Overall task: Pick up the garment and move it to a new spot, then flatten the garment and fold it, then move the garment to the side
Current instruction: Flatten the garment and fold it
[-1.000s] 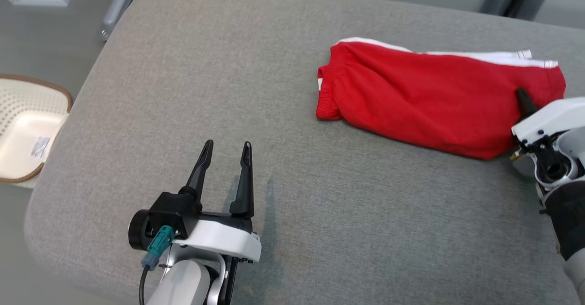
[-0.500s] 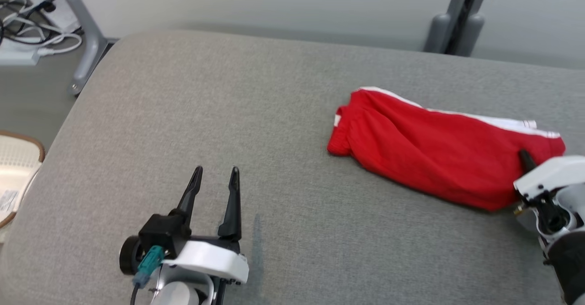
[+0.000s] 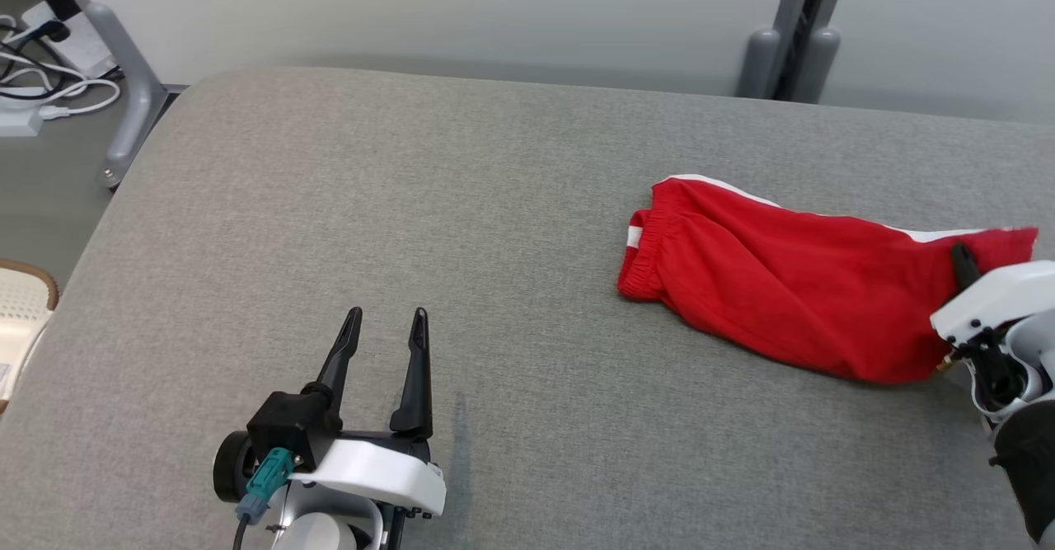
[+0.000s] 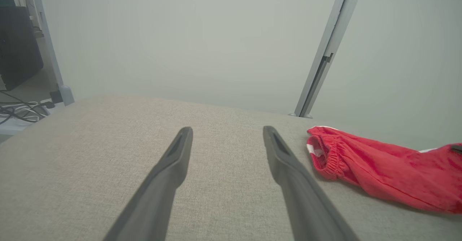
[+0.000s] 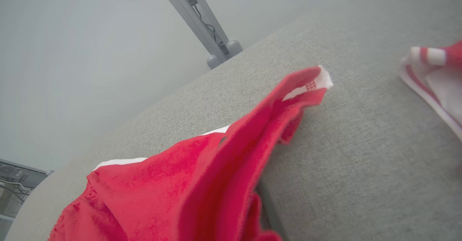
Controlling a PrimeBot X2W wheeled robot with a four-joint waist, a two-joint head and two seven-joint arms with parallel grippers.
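Head view: garment point(image 3: 783, 294), grey cushion point(image 3: 412, 204), wall point(image 3: 412, 6)

Red garment point(image 3: 783, 294) w/ white stripe, grey padded top point(image 3: 494, 204), black-fingered left tool point(image 3: 387, 314).

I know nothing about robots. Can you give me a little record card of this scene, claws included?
Surface: grey padded top
Garment: red garment, white trim, folded into a long strip, at the robot's right
Left arm: left gripper open, empty, over bare padding, apart from the garment
Right arm: right gripper shut on the garment's right end, which stands raised
Stage: gripped, folded lengthwise
Beside the surface: pale basket and cables on the floor, left
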